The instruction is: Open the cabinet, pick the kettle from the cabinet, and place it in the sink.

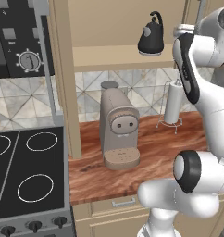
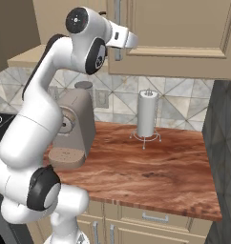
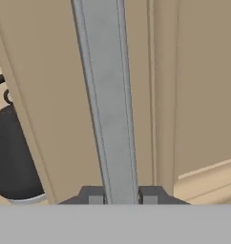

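Opening step: gripper [image 3: 121, 194] fingers clamped on the cabinet [image 3: 55, 95] bar handle [image 3: 108, 95] between them, kettle [image 3: 10, 152] beside, next pull door wider.

A glossy white robot arm [image 2: 38, 119] built of rounded, tube-like segments fills the left side of the right base view. Black rings and black caps mark its joints: one large dark disc sits at the lower left, another round black cap with a small pale centre near the top. In the hand view, two small dark grey finger tips [image 3: 93, 195] show at bottom centre.
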